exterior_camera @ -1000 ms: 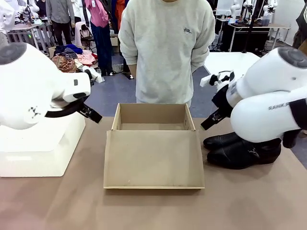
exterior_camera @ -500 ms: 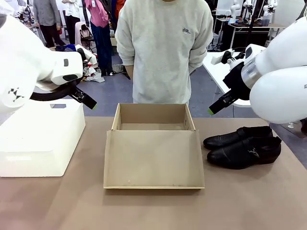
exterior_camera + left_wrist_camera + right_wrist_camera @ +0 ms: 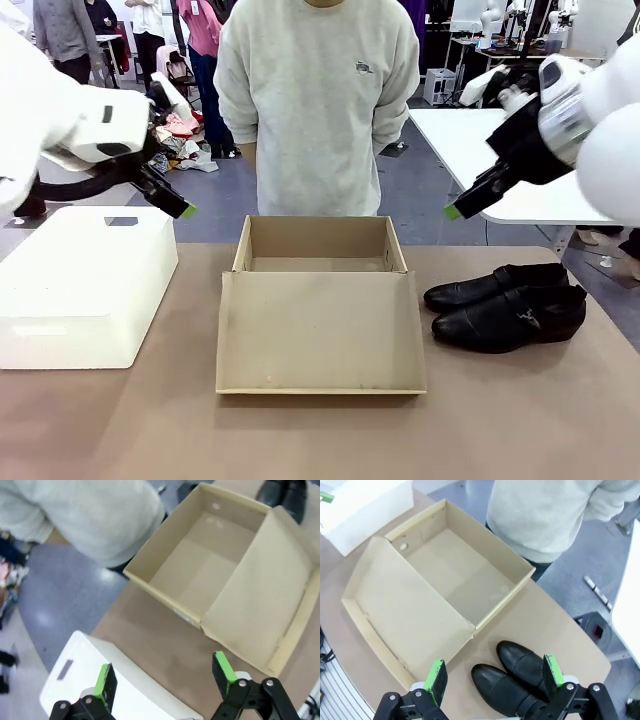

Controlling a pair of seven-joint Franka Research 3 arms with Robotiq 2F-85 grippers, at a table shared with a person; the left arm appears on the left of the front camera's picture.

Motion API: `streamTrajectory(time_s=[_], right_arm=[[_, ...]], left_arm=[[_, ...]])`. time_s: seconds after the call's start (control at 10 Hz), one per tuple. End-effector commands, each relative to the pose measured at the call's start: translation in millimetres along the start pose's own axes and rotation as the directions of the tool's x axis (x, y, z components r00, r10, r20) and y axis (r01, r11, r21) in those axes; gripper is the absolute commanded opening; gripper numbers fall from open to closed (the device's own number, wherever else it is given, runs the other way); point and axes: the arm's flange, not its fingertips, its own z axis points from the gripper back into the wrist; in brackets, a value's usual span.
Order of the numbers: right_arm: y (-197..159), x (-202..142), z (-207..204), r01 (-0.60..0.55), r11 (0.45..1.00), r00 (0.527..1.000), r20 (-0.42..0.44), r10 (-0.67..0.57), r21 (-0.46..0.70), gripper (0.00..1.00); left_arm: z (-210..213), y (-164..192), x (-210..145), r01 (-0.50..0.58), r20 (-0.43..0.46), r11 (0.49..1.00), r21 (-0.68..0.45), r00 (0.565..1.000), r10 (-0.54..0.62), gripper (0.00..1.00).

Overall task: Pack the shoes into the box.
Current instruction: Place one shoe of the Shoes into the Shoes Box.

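The shoes (image 3: 505,305), a black pointed pair, lie side by side on the table right of the box, one with a small side buckle. They also appear in the right wrist view (image 3: 512,677) and the left wrist view (image 3: 282,492). The box (image 3: 320,320) is brown cardboard, open, with its flap lid lying flat toward me and its tray (image 3: 462,575) bare inside (image 3: 205,565). My left gripper (image 3: 185,210) hangs open in the air left of the box (image 3: 164,680). My right gripper (image 3: 453,212) hangs open above the shoes (image 3: 495,677), holding nothing.
A large white rounded block (image 3: 85,285) stands on the table's left side (image 3: 85,677) (image 3: 365,500). A person in a light grey sweater (image 3: 320,100) stands at the far edge behind the box, arms behind the back. Bare table lies in front of the box.
Both arms have risen and drawn outward, away from the table. The right arm no longer covers the shoes. Both grippers stayed open; box and shoes have not moved.
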Motion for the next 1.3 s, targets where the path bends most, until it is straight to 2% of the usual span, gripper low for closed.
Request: streamTrajectory(time_s=[0.0, 0.3, 0.6, 1.1, 1.2], right_arm=[[-13.6, -15.8, 16.0, -0.045, 0.997, 0.997, 0.060, 0.041, 0.070, 1.00], [-23.3, -16.7, 26.6, -0.064, 0.986, 0.990, 0.134, 0.043, 0.152, 1.00], [-26.5, -15.5, 34.9, -0.112, 0.966, 0.981, 0.184, 0.069, 0.235, 1.00], [-25.3, -14.2, 35.4, -0.117, 0.964, 0.980, 0.187, 0.072, 0.240, 1.00], [-24.0, -14.9, 34.1, -0.090, 0.971, 0.984, 0.169, 0.053, 0.223, 1.00]], left_arm=[[16.8, 23.6, -10.8, 0.057, 0.080, 0.990, -0.128, 0.996, -0.047, 1.00], [27.9, 41.4, -4.6, 0.039, 0.169, 0.975, -0.219, 0.986, -0.001, 1.00], [43.2, 48.1, 8.3, 0.064, 0.190, 0.975, -0.211, 0.981, -0.023, 1.00], [49.9, 49.0, 6.6, 0.040, 0.181, 0.977, -0.211, 0.983, -0.001, 1.00], [49.7, 45.5, 10.3, 0.032, 0.192, 0.976, -0.214, 0.981, 0.010, 1.00]])
